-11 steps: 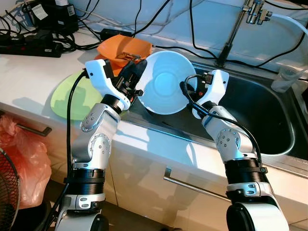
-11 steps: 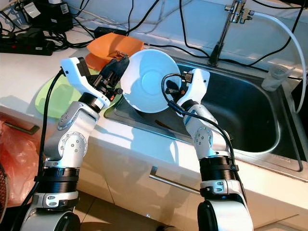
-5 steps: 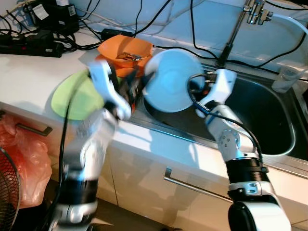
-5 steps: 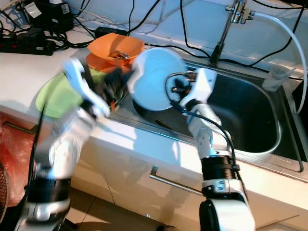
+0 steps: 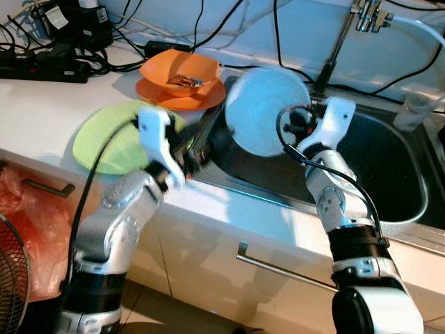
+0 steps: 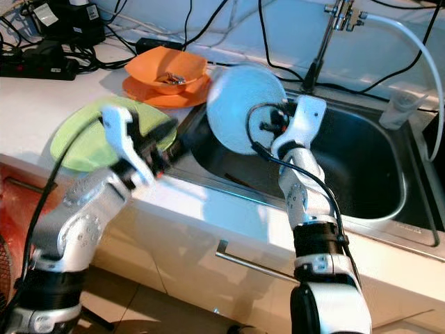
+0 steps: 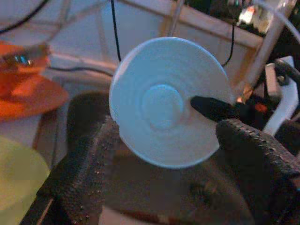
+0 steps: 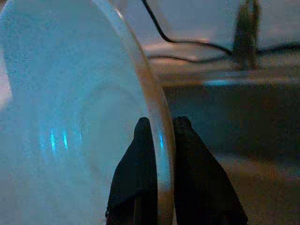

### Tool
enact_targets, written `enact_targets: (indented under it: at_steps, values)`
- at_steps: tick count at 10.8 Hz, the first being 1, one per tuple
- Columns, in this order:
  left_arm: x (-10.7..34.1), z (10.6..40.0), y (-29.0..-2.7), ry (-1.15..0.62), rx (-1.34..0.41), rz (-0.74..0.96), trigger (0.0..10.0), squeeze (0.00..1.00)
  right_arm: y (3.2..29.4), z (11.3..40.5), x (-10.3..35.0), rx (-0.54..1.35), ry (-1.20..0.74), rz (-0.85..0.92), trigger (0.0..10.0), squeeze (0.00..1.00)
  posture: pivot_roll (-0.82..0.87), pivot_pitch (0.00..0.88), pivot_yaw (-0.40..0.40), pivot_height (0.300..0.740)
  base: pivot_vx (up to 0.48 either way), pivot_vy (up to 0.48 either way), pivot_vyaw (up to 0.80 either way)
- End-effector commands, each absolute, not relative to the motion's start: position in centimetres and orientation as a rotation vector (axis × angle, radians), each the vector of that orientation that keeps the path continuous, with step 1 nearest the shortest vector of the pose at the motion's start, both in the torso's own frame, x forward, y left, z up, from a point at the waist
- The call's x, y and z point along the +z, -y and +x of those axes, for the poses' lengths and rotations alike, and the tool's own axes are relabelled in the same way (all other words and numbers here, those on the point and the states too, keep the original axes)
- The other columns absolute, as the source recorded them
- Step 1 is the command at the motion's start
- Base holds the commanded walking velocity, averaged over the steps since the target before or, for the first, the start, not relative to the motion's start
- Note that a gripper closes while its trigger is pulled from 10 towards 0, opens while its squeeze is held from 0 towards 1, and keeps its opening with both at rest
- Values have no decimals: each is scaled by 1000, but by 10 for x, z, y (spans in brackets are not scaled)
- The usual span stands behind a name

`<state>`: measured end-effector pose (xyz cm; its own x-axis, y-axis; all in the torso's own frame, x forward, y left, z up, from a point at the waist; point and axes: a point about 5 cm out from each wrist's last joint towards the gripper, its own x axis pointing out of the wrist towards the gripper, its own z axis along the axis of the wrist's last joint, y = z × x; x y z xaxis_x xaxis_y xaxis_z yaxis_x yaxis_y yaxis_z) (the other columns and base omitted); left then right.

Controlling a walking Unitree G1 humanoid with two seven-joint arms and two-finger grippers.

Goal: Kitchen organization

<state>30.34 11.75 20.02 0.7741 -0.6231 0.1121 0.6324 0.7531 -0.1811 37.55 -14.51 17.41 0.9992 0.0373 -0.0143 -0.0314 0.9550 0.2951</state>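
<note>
My right pincer (image 8: 157,140) clamps the pale blue plate's (image 5: 268,111) rim over the sink (image 5: 389,174) — my left pincer (image 7: 159,154) gapes apart, holding nothing, just beside the tabletop (image 5: 42,118) edge.

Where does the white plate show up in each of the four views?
Left eye: white plate upper centre, over the sink edge.
Right eye: upper centre, beside the faucet.
Left wrist: centre, between the open fingers.
Right wrist: left half, rim pinched.
Shared landmark: faucet.

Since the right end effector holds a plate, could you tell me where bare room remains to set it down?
The sink basin right of the white plate is bare. Left counter is crowded: green plate, orange bowl, cables.
</note>
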Motion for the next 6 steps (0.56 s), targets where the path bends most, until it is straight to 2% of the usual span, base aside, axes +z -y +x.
enact_targets:
  at_steps: [1,3,6]
  values:
    - [205,299,-113,51,-730,-181,10000,1000,151,380,187,9,26,314,10000,0,22,61,-56,740,0,0,0]
    - [202,295,-118,15,-745,-131,10000,1000,159,389,175,-83,-44,360,10000,0,52,77,-41,740,0,0,0]
    - [203,291,-127,-13,-735,-80,10000,1000,180,392,148,-257,-173,572,10000,0,86,104,-15,740,0,0,0]
